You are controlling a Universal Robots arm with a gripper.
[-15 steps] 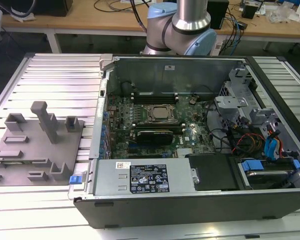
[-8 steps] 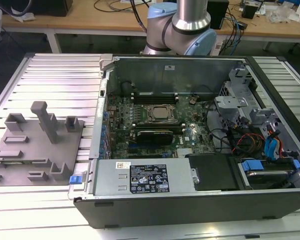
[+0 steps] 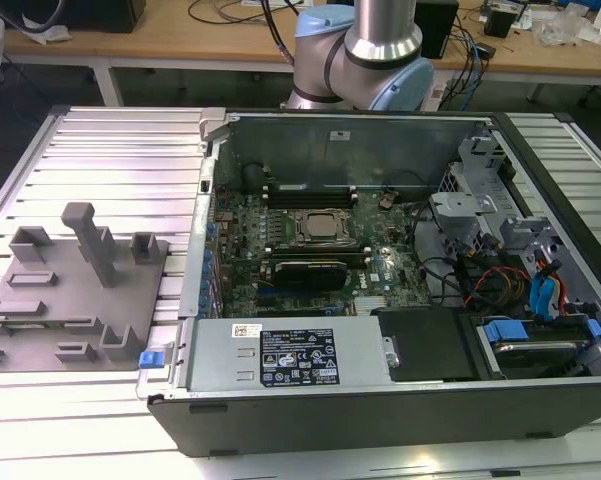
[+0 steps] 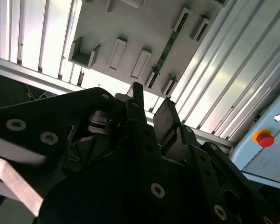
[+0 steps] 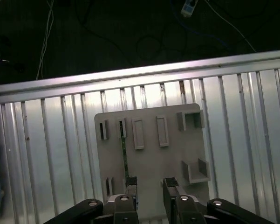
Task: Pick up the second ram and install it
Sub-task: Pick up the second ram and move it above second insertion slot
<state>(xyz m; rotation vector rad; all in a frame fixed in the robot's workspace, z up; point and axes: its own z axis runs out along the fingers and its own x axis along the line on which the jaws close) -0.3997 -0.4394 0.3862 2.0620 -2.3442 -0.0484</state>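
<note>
In both wrist views the second ram (image 5: 124,154) stands on edge in a slot of the grey holder tray (image 5: 151,158). The gripper (image 5: 150,189) hangs over one edge of the tray, fingers parted and empty. The exterior view adds the open computer case (image 3: 380,425).

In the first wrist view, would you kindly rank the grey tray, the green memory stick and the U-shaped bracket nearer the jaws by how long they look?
1. grey tray
2. green memory stick
3. U-shaped bracket
Stick and bracket sit on the tray, so nearness skews little.
</note>
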